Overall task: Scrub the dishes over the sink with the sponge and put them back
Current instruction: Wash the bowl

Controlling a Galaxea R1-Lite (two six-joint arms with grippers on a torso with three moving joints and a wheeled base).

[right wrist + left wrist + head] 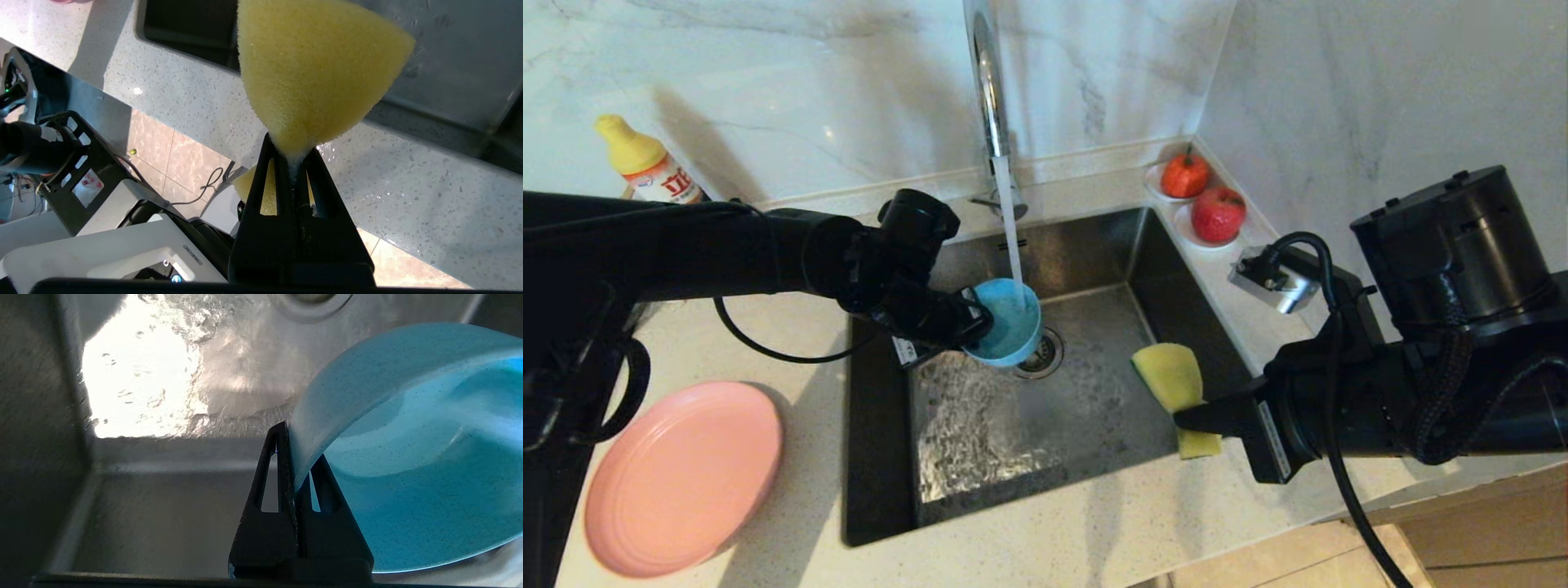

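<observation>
My left gripper [974, 325] is shut on the rim of the teal-blue bowl [1010, 322] and holds it tilted over the sink [1094, 392], under the running stream from the tap [988, 90]. In the left wrist view the bowl [416, 457] fills one side, its rim pinched between the fingers [282, 457] of the left gripper [295, 457]. My right gripper [1188, 418] is shut on the yellow sponge [1172, 377] above the sink's right front corner; the sponge [314, 69] bulges out past the right gripper [291, 157]. The pink plate [682, 478] lies on the counter at the left.
A yellow-capped detergent bottle [645, 167] stands at the back left. Two red fruits [1201, 196] sit on small dishes at the back right corner beside the wall. The drain strainer [1045, 355] lies under the bowl. Water spreads over the sink floor.
</observation>
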